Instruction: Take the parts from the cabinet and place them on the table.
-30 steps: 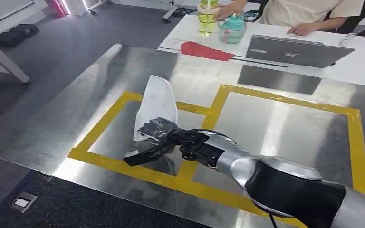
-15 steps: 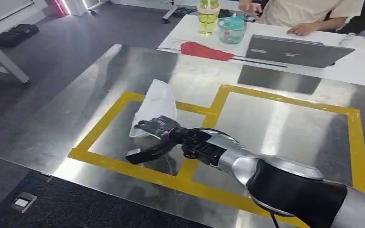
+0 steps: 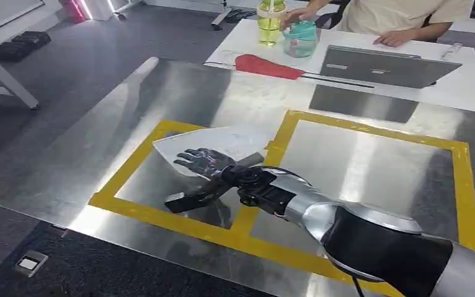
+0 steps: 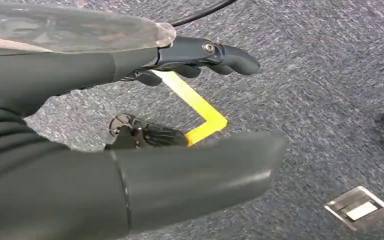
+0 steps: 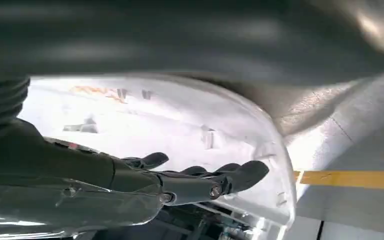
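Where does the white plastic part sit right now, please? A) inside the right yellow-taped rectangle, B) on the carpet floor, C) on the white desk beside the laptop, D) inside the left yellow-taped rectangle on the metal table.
D: in the head view the white plastic part lies flat on the metal table within the left yellow-taped rectangle, with the right robot hand over its near edge.

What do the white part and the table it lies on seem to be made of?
White part: likely thin moulded plastic, semi-gloss; the right wrist view shows small moulded tabs and a curved rim. Table: seemingly sheet metal, brushed and shiny; it mirrors the laptop.
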